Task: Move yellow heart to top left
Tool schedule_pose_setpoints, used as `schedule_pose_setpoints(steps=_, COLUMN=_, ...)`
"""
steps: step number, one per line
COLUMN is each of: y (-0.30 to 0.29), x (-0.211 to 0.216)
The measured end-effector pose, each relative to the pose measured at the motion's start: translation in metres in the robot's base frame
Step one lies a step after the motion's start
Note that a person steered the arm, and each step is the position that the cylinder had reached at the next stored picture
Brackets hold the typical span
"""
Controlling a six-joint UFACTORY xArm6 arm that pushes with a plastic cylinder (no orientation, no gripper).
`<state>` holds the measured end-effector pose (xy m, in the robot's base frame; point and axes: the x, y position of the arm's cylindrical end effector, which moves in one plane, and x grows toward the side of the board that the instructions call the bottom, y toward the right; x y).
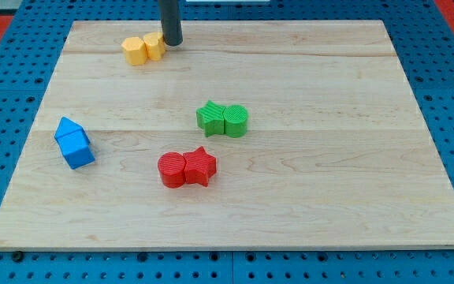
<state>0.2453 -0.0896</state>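
Two yellow blocks touch each other near the view's top left of the wooden board: a yellow hexagon on the left and a yellow heart on its right. My tip stands right against the heart's right side. The rod rises out of the view's top.
A green star and a green cylinder touch at the middle. A red cylinder and a red star touch below them. Two blue blocks sit together at the left. Blue pegboard surrounds the board.
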Motion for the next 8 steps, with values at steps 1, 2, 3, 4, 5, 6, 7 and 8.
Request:
schedule_pose_setpoints(steps=1, y=0.012, x=0.002)
schedule_pose_setpoints(steps=2, y=0.012, x=0.002)
schedule_pose_setpoints(steps=3, y=0.012, x=0.002)
schedule_pose_setpoints(steps=4, y=0.012, x=0.003)
schedule_pose_setpoints(steps=5, y=0.013, x=0.018)
schedule_pose_setpoints(steps=6, y=0.007, x=0.016)
schedule_pose_setpoints(steps=7, y=-0.016, x=0.014)
schedule_pose_setpoints(steps=8, y=-0.022, x=0.014)
